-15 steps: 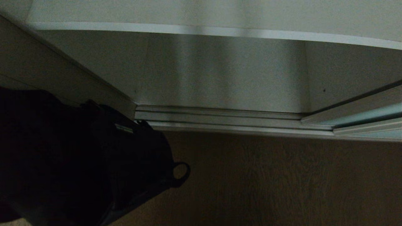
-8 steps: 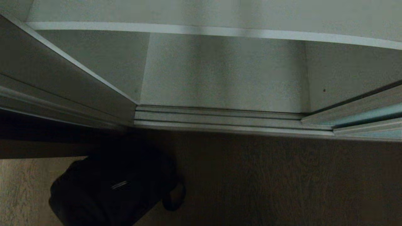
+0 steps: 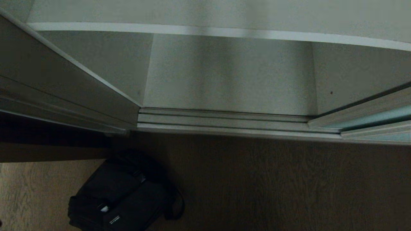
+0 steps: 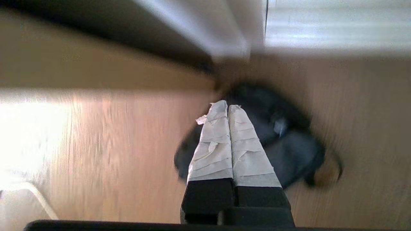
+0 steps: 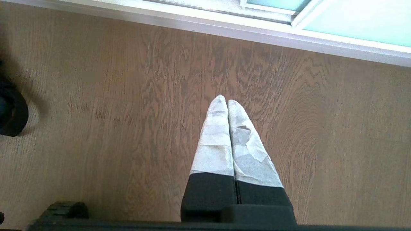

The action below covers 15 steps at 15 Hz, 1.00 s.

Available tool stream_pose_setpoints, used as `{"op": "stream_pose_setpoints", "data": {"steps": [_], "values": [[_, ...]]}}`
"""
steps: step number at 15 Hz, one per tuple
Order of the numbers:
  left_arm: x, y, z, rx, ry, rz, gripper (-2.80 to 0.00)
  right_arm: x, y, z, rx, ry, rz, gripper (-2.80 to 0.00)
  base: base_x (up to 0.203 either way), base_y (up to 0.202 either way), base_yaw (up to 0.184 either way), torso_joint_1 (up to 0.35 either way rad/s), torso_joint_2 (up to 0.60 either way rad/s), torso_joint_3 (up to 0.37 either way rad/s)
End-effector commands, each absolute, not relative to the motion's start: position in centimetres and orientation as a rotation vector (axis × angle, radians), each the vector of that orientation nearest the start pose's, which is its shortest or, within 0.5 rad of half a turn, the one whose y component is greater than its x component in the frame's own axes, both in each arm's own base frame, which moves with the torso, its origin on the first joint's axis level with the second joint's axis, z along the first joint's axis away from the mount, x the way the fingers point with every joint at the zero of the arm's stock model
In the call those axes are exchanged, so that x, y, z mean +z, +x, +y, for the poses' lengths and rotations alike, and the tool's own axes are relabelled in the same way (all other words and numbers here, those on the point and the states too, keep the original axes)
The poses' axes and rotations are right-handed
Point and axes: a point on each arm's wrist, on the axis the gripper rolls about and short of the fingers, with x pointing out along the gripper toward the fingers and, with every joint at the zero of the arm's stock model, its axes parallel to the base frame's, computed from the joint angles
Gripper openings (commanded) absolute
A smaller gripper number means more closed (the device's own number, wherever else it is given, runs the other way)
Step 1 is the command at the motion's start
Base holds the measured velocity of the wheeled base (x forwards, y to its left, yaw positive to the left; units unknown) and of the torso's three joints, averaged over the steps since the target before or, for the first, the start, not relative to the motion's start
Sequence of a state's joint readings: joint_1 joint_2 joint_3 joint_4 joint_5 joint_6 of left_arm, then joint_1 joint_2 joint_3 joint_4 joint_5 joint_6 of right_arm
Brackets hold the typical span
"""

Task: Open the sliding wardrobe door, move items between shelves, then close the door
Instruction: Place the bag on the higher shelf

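The sliding wardrobe door (image 3: 375, 119), pale blue-green glass in a silver frame, stands pushed to the right, leaving the wardrobe open. A white-grey shelf (image 3: 205, 30) spans the top of the head view, with a bare bottom board (image 3: 224, 77) below it. A black bag (image 3: 118, 199) lies on the wood floor in front of the wardrobe's left side. In the left wrist view, my left gripper (image 4: 228, 106) hangs shut and empty above the bag (image 4: 289, 150). My right gripper (image 5: 223, 100) is shut and empty over bare floor, and the door (image 5: 353, 19) shows beyond it. Neither gripper appears in the head view.
The ridged silver floor track (image 3: 224, 120) runs along the wardrobe's front. The wardrobe's left side panel (image 3: 48, 83) slants down to the track. Wood floor (image 3: 273, 186) stretches right of the bag. The bag's edge (image 5: 11, 109) shows in the right wrist view.
The black bag has dropped from close before the head camera at the left down to the floor, where it now lies. The wardrobe and door have not shifted.
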<state>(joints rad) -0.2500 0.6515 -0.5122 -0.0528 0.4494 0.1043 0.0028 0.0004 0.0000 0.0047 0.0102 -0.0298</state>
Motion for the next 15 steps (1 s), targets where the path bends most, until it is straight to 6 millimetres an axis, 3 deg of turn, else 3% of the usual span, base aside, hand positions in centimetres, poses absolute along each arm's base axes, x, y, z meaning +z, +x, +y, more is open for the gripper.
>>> {"op": "stream_pose_setpoints", "data": {"steps": [1, 6, 10, 12, 15], "values": [[19.7, 4.5, -0.1, 0.196, 0.150, 0.165, -2.80, 7.5, -2.3, 0.0, 0.014, -0.031, 0.004, -2.80, 0.000, 0.000, 0.000, 0.000, 0.00, 0.000], [14.3, 5.8, -0.6, 0.145, 0.169, 0.412, -2.80, 7.5, -2.3, 0.0, 0.014, -0.031, 0.003, -2.80, 0.000, 0.000, 0.000, 0.000, 0.00, 0.000], [11.5, 7.6, -1.3, 0.035, 0.199, 0.640, -2.80, 7.5, -2.3, 0.0, 0.014, -0.031, 0.003, -2.80, 0.000, 0.000, 0.000, 0.000, 0.00, 0.000], [11.0, 9.0, -1.7, -0.005, 0.184, 0.723, -2.80, 7.5, -2.3, 0.0, 0.014, -0.031, 0.004, -2.80, 0.000, 0.000, 0.000, 0.000, 0.00, 0.000], [10.2, 13.1, -2.8, 0.008, 0.101, 0.824, -2.80, 7.5, -2.3, 0.0, 0.014, -0.031, 0.003, -2.80, 0.000, 0.000, 0.000, 0.000, 0.00, 0.000]]}}
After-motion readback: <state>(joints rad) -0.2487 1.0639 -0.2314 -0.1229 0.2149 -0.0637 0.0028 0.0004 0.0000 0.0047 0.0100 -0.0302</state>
